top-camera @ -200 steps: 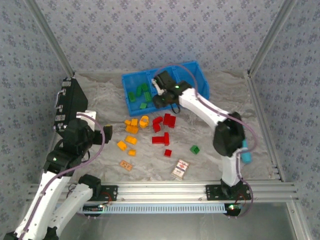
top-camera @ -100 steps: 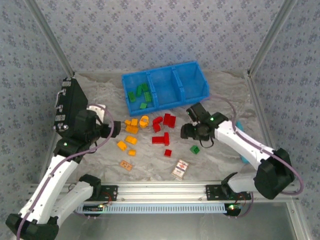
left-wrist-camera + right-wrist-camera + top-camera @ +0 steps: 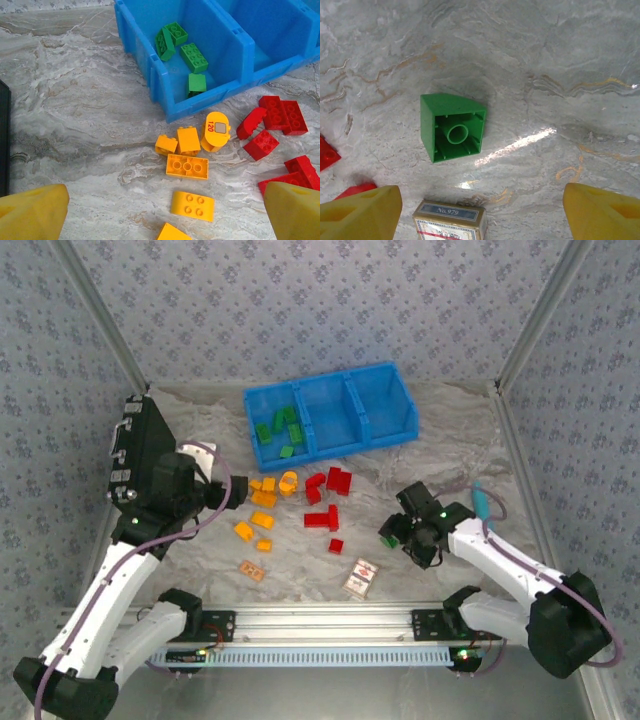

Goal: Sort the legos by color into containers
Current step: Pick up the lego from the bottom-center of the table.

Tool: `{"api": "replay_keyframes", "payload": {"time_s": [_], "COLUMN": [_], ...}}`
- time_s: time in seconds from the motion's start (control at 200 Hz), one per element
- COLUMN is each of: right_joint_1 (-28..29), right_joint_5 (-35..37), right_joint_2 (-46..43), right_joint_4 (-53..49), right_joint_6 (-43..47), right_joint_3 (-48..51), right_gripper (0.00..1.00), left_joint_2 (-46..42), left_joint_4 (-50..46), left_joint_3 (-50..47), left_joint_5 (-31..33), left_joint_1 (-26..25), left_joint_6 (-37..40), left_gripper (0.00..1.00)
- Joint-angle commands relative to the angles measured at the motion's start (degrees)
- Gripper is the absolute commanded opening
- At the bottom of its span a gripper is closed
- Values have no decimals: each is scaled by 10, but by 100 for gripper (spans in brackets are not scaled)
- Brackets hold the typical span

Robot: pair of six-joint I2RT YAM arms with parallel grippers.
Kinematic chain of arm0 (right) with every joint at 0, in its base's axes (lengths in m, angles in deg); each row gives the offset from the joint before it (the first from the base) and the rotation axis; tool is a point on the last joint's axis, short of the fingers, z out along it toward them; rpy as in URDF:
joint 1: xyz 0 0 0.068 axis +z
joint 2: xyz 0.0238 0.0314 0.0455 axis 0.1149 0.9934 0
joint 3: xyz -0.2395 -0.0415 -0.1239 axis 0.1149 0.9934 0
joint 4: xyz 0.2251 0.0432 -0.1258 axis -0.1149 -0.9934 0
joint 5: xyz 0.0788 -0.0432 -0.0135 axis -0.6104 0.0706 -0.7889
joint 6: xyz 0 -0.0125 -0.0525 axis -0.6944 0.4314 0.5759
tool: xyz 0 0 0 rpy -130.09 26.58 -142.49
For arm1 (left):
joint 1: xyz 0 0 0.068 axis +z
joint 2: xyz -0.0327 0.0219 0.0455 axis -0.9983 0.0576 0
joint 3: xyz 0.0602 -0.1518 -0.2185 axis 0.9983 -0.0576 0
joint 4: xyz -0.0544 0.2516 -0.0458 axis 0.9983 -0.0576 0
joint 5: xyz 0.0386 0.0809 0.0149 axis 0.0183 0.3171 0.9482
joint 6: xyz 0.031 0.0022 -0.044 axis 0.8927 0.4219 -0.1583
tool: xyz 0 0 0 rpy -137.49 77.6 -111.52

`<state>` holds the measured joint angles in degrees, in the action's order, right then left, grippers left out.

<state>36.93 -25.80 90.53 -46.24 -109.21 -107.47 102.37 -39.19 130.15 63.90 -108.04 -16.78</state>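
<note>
The blue three-compartment bin (image 3: 383, 421) stands at the back, with several green legos (image 3: 281, 430) in its left compartment (image 3: 200, 30). Orange legos (image 3: 264, 497) and red legos (image 3: 327, 494) lie scattered in front of it. My left gripper (image 3: 220, 497) hovers open above the orange legos (image 3: 187, 166), its yellow fingers (image 3: 35, 210) wide apart. My right gripper (image 3: 397, 533) is open over a lone green lego (image 3: 452, 127), which lies upside down on the table, ahead of the fingers (image 3: 605, 212) and untouched.
A black box (image 3: 140, 445) stands at the left edge. A printed card pack (image 3: 362, 578) (image 3: 451, 221) lies just beside the lone green lego. A tan tile (image 3: 252, 570) sits near the front. Red legos (image 3: 327, 152) lie left of the right gripper.
My right arm has swung from the bin's middle compartment forward and down to the lone green lego. My left gripper has moved right, toward the orange legos.
</note>
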Motion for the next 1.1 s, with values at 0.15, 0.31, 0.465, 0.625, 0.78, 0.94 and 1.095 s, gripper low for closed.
{"api": "replay_keyframes", "payload": {"time_s": [0.15, 0.31, 0.465, 0.625, 0.78, 0.94, 1.095], "right_joint_1": [-33, -39, -35, -33, -26, -23, -21], "right_joint_5": [-43, -46, -48, -39, -35, -19, 7], "right_joint_2": [14, 42, 86, 117, 140, 164, 181], "right_joint_4": [87, 102, 102, 113, 120, 92, 36], "right_joint_6": [-59, -53, -35, -23, -2, 39, 96], "right_joint_3": [37, 32, 18, 18, 9, -20, -74], "right_gripper": [83, 77, 70, 60, 43, 34, 31], "left_joint_2": [-18, -11, -7, -8, -11, -16, -22], "left_joint_4": [8, 13, 17, 17, 13, 16, 16], "left_joint_3": [7, 11, 10, 10, 8, 2, -4], "left_joint_5": [1, -2, -2, -2, -1, -1, -1], "left_joint_1": [3, 3, 3, 3, 3, 4, 4], "left_joint_6": [-7, -2, 3, 8, 16, 16, 15], "left_gripper": [100, 100, 100, 100, 100, 100, 100]}}
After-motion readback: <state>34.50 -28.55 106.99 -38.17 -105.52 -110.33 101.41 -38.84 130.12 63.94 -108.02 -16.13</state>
